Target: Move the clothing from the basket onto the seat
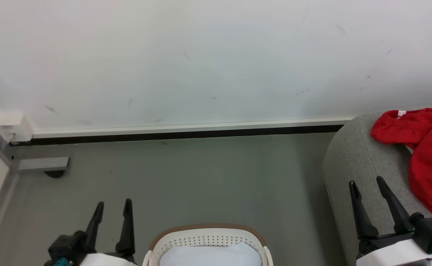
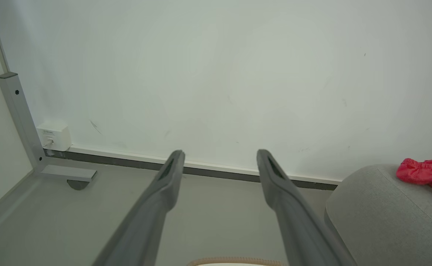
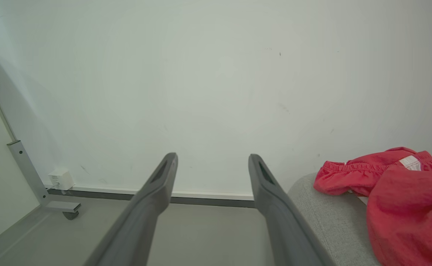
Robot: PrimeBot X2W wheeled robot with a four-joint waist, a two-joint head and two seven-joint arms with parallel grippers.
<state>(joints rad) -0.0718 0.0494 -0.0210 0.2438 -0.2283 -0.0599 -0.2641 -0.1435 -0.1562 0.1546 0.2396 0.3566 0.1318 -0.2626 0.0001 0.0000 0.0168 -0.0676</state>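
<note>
- At the bottom centre of the head view, the frame edge cuts off the basket [image 1: 208, 226]. We see its brown rim band and perforated far wall.
- Something pale blue-white [image 1: 210, 255] lies inside it, too cropped for us to identify.
- At lower left, the left gripper [image 1: 113, 202] has its two dark fingers spread apart. It holds nothing and touches nothing, with grey floor [image 1: 201, 173] beyond it.
- At lower right, the right gripper [image 1: 366, 181] is spread just as wide and is empty. Its fingers overlap the grey seat [image 1: 360, 159] in the picture, and we cannot tell whether they touch it.
- The seat's rounded end shows at the right edge, and the rest runs out of frame.
- The clothing [image 1: 430, 155], bright red with white trim, lies bunched on the seat and is partly cropped at the right edge.
- Farthest back is a scuffed white wall [image 1: 201, 55], with a small white box [image 1: 12, 127] at its foot on the left.
</note>
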